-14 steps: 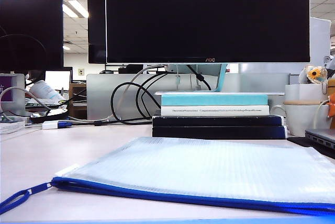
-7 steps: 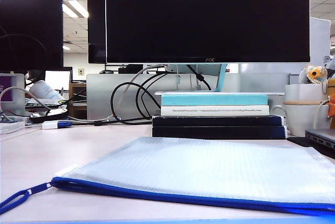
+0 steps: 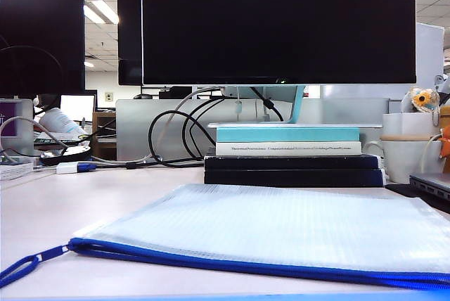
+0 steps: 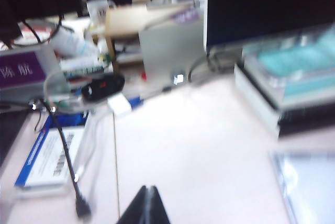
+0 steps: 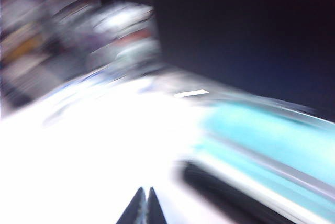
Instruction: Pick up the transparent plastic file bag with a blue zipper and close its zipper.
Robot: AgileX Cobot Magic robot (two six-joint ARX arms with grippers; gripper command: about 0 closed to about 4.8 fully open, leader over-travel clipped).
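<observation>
Left tool (image 4: pixel 146 209) and right tool (image 5: pixel 142 208) are both seen closed and empty above the tabletop (image 3: pixel 77 206); neither appears in the exterior view. The bag (image 3: pixel 281 227) lies flat, untouched, its zipper (image 3: pixel 232 264) along the near edge. The approach step is judged in hand; opened tools are required next. Books (image 3: pixel 288 152) stand behind the bag; open room lies beside the pull loop (image 3: pixel 21 269).
</observation>
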